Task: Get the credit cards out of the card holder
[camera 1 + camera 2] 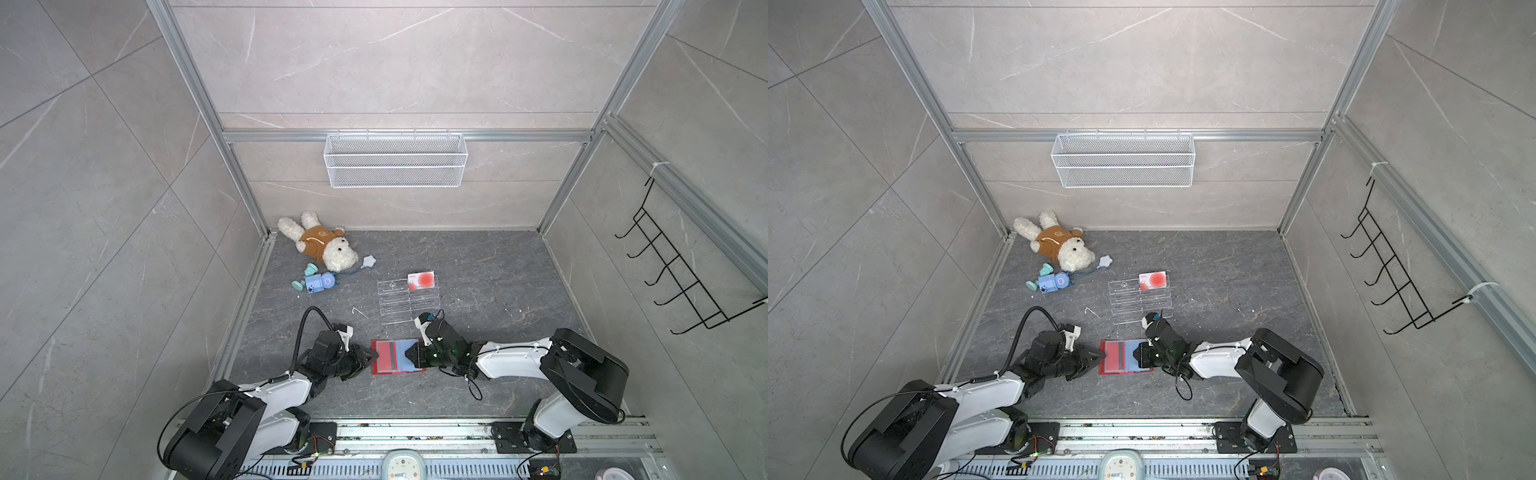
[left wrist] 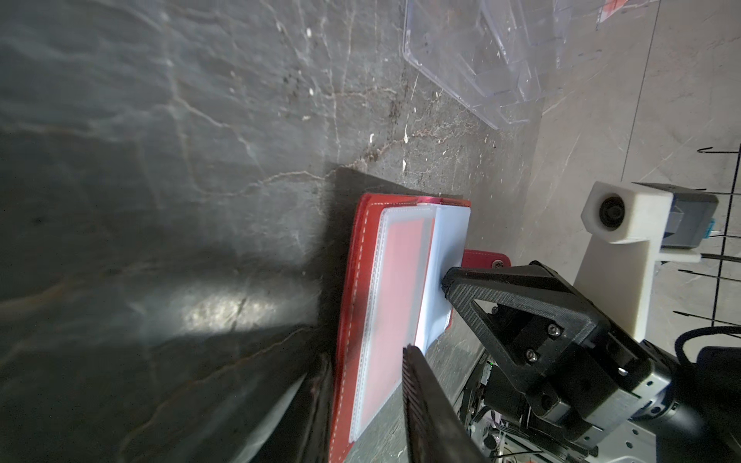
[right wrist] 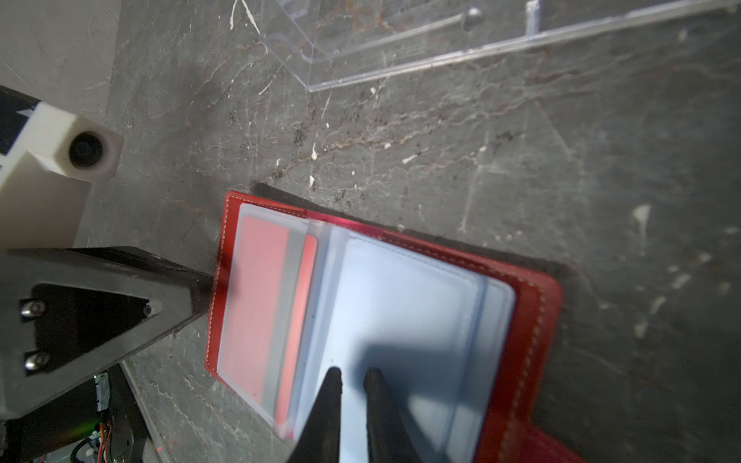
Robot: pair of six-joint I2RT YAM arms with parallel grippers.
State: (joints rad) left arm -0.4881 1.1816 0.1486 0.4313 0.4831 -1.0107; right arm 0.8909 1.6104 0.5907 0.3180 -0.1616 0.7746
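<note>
Card holder (image 1: 395, 357): lies open at the front middle of the table (image 1: 498, 291), between both grippers; red cover, white stitching, pale blue sleeves.
Right wrist view: sleeved credit card (image 3: 260, 300) in the leaf nearer the left gripper (image 1: 372, 356), reddish with a grey stripe; print blurred.
Both top views: second credit card (image 1: 421, 280) stands in the acrylic stand (image 1: 399, 309) behind.
Left gripper: fingers partly apart, astride the holder's edge; contact unclear.
Right gripper (image 3: 353, 373): tips a sliver apart on the blue sleeve; whether they pinch it cannot be told.
Strap tab (image 2: 485, 258): half hidden.

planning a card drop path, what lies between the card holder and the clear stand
Nothing but bare, speckled tabletop lies between the card holder and the clear stand; the right wrist view shows that stretch best.
</note>
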